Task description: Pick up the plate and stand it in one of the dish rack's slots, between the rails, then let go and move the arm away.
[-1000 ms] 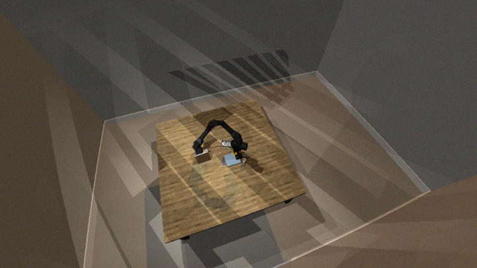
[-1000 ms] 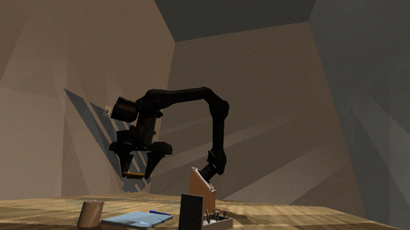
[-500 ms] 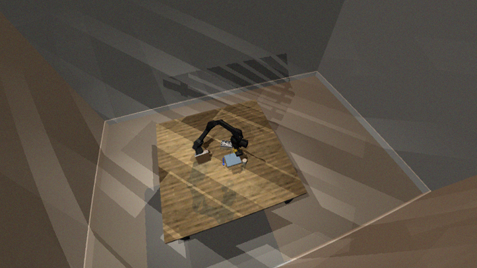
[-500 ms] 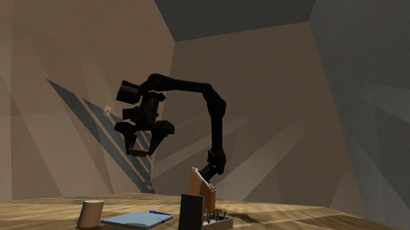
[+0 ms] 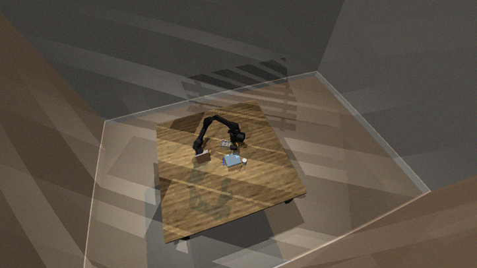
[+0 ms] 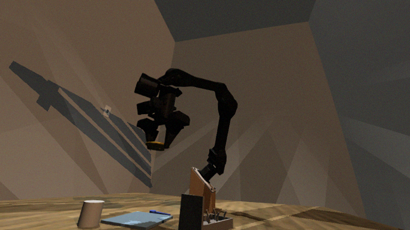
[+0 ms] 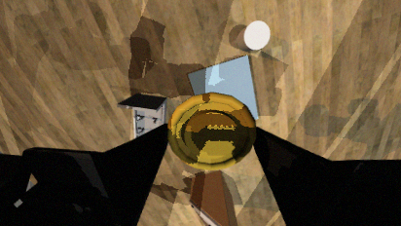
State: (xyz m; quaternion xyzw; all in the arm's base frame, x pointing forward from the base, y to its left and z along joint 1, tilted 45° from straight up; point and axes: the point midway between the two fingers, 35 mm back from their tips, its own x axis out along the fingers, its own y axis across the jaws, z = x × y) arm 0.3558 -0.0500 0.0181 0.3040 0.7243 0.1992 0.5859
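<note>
The yellow plate (image 6: 155,146) (image 7: 212,131) is held flat, face up, between the two fingers of my gripper (image 6: 156,146) (image 7: 210,130), gripped at opposite edges of its rim. It is high above the table, over the area by the blue board. In the top view the plate shows only as a small bit of yellow (image 5: 237,144). The dish rack (image 5: 225,143) (image 6: 219,226) (image 7: 146,118) is a small grey tray with short upright rails and a tall dark panel at one end. It stands on the table, below and to one side of the gripper. No plate is in its slots.
A light blue square board (image 5: 232,159) (image 6: 137,219) (image 7: 234,80) lies near the rack. A pale cup (image 5: 244,160) (image 6: 91,214) (image 7: 257,35) stands beside it, and a blue pen (image 5: 223,161) (image 6: 159,212) lies along another side. A brown block (image 5: 202,157) (image 6: 198,187) (image 7: 211,195) is behind the rack.
</note>
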